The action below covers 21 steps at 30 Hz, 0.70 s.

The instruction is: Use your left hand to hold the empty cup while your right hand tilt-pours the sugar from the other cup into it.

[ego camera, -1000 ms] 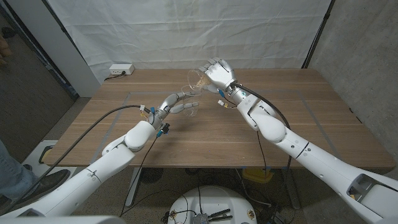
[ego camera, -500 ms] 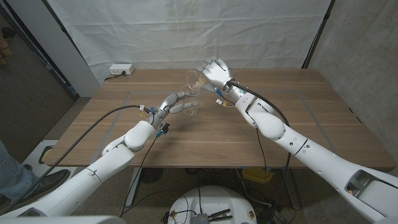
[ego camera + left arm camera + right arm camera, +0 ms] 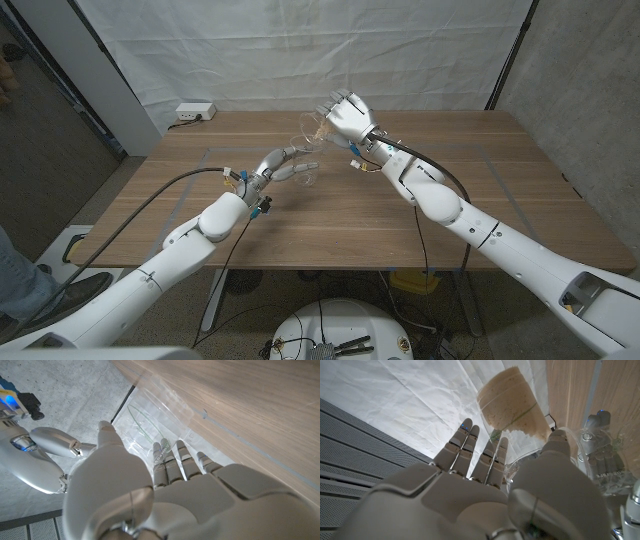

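Note:
In the head view my left hand (image 3: 280,164) grips a clear empty cup (image 3: 304,172) low over the middle of the table (image 3: 500,200). Just above and behind it, my right hand (image 3: 345,118) holds a second clear cup (image 3: 312,130) tipped mouth-down toward the empty one, with brown sugar inside. The right wrist view shows the right hand (image 3: 485,495) wrapped around the tilted cup of sugar (image 3: 512,407), the sugar lying toward its mouth, and the empty cup (image 3: 600,460) beyond it. In the left wrist view the left hand (image 3: 165,495) closes around the clear cup (image 3: 150,422).
A white power strip (image 3: 194,112) lies at the table's back left corner. Pale tape lines (image 3: 500,175) mark a rectangle on the wood. A white cloth backdrop (image 3: 300,50) hangs behind. A person's leg and shoe (image 3: 30,290) stand at the near left, off the table.
The right hand has turned slightly, tipping the sugar cup a little more toward the empty cup. The left hand and its cup have barely moved.

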Motion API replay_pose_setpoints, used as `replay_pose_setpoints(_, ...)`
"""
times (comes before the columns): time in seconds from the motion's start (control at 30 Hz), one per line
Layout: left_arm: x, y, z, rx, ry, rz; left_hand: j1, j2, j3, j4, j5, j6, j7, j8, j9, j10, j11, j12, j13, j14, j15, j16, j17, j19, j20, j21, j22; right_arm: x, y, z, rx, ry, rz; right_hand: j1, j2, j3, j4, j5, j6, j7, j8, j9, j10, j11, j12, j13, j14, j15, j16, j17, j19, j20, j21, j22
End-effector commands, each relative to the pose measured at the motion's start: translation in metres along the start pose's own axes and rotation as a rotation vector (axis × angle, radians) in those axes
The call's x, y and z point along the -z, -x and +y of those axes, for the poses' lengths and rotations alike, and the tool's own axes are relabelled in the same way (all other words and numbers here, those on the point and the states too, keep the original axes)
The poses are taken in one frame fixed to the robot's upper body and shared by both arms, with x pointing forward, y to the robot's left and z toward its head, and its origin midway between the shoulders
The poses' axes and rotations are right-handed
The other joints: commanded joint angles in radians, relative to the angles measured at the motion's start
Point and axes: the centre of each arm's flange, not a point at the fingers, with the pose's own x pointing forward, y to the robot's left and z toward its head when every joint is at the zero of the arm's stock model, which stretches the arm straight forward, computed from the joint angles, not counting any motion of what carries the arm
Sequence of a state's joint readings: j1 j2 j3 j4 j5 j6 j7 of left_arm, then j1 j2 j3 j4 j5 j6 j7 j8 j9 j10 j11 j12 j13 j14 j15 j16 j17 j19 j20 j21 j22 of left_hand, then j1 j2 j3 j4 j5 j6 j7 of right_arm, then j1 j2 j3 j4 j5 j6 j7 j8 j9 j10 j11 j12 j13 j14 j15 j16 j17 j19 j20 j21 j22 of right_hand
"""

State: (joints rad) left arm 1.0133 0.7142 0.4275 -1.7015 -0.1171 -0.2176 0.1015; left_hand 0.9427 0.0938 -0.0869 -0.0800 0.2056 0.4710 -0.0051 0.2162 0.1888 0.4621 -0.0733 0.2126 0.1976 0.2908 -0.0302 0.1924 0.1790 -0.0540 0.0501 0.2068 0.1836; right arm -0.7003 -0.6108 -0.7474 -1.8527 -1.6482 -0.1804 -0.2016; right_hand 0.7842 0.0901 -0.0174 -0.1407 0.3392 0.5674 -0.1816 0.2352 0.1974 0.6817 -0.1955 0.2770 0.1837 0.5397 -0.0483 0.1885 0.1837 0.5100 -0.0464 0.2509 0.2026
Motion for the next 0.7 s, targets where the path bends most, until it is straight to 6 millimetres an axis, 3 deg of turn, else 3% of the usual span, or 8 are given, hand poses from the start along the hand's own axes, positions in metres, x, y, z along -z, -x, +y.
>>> replay_pose_setpoints(0.03,-0.0008,0.0041,0.0002,-0.002,0.003,0.001,0.001,0.006,-0.008,0.0,0.0,0.005,0.006,-0.001,0.005,0.0,0.006,-0.005,0.002,-0.003,0.0,-0.001,0.002,-0.001,0.01,0.0,0.002,0.002,0.0019,-0.0002,0.034,0.031,-0.019,0.028,0.023,0.012,-0.005,-0.004,0.019,-0.016,-0.002,0.005,-0.002,-0.008,-0.005,0.004,-0.005,-0.124,0.0,0.003,-0.004,-0.09,-0.005,0.002)
replay_pose_setpoints(0.7,-0.0031,0.0071,0.0029,-0.01,0.003,-0.006,0.0,0.005,-0.011,0.001,0.0,0.006,0.007,-0.003,0.005,0.001,0.008,-0.005,0.002,-0.002,0.0,-0.001,0.002,-0.002,0.009,0.0,0.002,0.0016,-0.0022,-0.0089,0.087,0.09,-0.066,0.069,0.035,0.03,-0.017,-0.015,0.014,-0.015,-0.008,0.006,-0.009,-0.007,-0.012,0.004,-0.01,-0.12,-0.003,0.002,-0.01,-0.091,-0.008,0.004)
